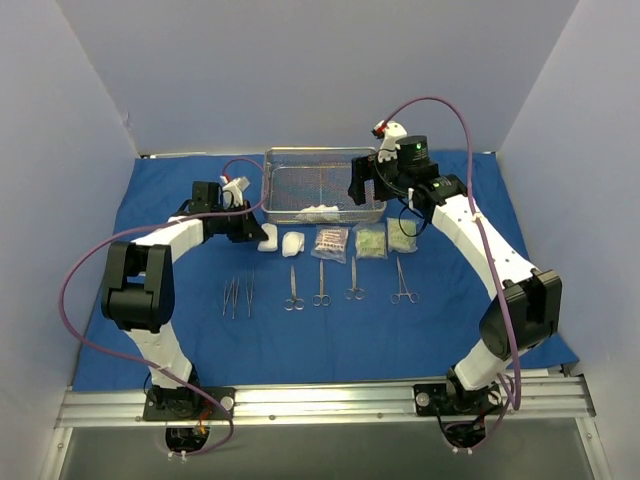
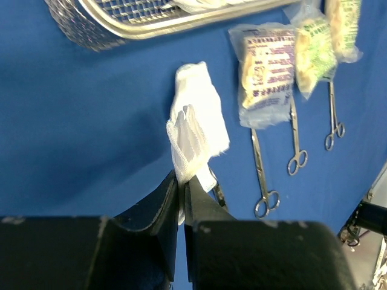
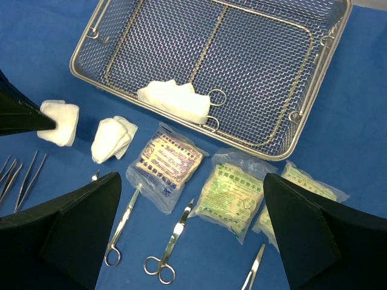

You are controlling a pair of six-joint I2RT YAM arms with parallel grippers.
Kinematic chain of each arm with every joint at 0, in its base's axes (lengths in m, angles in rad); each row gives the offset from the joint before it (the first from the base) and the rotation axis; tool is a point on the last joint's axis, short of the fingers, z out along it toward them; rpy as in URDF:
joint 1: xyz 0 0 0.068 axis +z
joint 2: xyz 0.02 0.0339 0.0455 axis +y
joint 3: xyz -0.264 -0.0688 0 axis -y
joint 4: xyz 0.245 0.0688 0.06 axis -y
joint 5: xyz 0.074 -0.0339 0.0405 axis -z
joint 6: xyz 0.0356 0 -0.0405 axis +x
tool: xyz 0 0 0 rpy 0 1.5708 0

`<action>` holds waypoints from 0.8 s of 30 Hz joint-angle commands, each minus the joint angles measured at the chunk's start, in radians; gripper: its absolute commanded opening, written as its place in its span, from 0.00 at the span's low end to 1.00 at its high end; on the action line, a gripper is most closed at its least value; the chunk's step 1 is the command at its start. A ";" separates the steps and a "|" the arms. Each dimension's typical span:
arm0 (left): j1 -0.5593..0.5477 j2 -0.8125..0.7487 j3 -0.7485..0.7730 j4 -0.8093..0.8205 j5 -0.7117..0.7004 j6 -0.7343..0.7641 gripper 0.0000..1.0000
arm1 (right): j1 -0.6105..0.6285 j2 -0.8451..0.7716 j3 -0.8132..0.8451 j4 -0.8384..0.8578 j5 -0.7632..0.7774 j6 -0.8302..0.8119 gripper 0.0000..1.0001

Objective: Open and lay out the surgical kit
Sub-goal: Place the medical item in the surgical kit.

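Gauze is being laid out. The left end effector (image 2: pixel 181 181) pinches a pad (image 2: pixel 184 145) and should next set it on the drape (image 2: pixel 91 121). The right end effector (image 3: pixel 192 181) is wide open and empty, near the tray (image 3: pixel 84 66).

Lab test booth (plain walls (image 1: pixel 300 70), aluminium rail (image 1: pixel 330 402)).

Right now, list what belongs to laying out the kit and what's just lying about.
Kit:
blue drape
mesh tray
gauze pads
clear packets
scissors
forceps
tweezers

Not kit, only rig parts:
mounting rail
purple cables
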 commanded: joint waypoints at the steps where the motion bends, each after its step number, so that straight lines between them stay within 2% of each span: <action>1: 0.009 0.058 0.069 -0.052 -0.025 0.062 0.13 | -0.005 -0.039 0.036 -0.020 0.047 -0.035 1.00; 8: 0.009 0.133 0.114 -0.116 -0.065 0.089 0.15 | -0.002 -0.016 0.062 -0.015 0.030 -0.113 1.00; 10: 0.009 0.131 0.118 -0.129 -0.085 0.091 0.26 | 0.004 0.013 0.089 0.011 0.012 -0.145 1.00; 11: 0.009 0.130 0.124 -0.133 -0.108 0.094 0.42 | 0.007 0.030 0.109 0.011 0.012 -0.157 1.00; 13: 0.009 0.128 0.134 -0.156 -0.125 0.097 0.52 | 0.024 0.091 0.175 0.008 0.030 -0.168 1.00; 14: 0.009 0.127 0.138 -0.170 -0.150 0.094 0.63 | 0.033 0.115 0.203 0.000 0.039 -0.170 1.00; 19: 0.006 0.099 0.131 -0.184 -0.177 0.088 0.79 | 0.116 0.292 0.359 -0.080 0.189 -0.229 1.00; 22: 0.006 0.067 0.134 -0.207 -0.217 0.069 0.84 | 0.156 0.392 0.476 -0.147 0.301 -0.199 1.00; 23: 0.005 0.058 0.135 -0.222 -0.235 0.057 0.87 | 0.159 0.413 0.501 -0.159 0.339 -0.143 1.00; 24: 0.005 0.033 0.134 -0.221 -0.245 0.046 0.97 | 0.162 0.445 0.527 -0.157 0.349 -0.115 1.00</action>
